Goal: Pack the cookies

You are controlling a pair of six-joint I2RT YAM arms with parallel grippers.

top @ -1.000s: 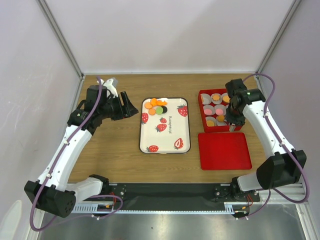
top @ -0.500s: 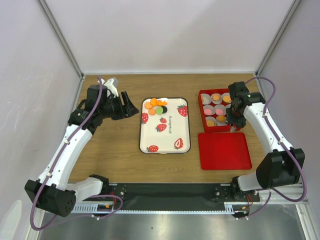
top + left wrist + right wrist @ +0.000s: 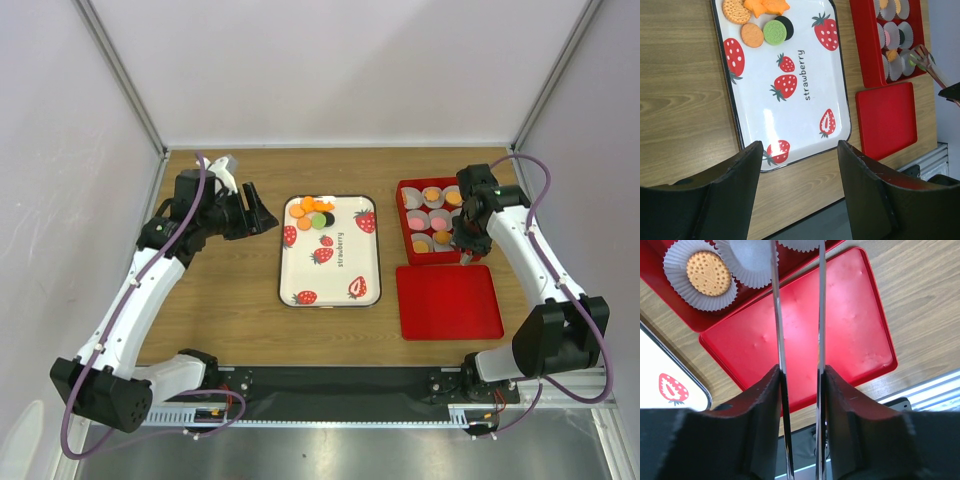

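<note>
left tool (image 3: 800, 146) hangs over the bench (image 3: 680, 100), spread wide, nothing between its fingers (image 3: 720, 195). right ahead of it sits the strawberry tray (image 3: 790, 115). the loose cookies (image 3: 762, 22) are bunched in the tray corner farthest from this tool: orange ones, a green, a black, touching one another. past the tray, away from the tool, there's the red box (image 3: 867, 50) lined with paper cups (image 3: 895, 35), and the red lid (image 3: 887, 120) lies flat just beside the box.

over to the right tool (image 3: 799, 375): it's clamped on a pair of metal tongs (image 3: 777, 315). the two blades run straight out ahead of it with a gap between them. the red lid lies directly beneath the blades, and they reach over the nearest row of cups. the tips pass out of the wrist view, so i cannot tell whether they grip anything. just to the side of the blades, one cup holds an orange cookie (image 3: 708, 274). from above, a few more cups in the box show orange cookies too.
</note>
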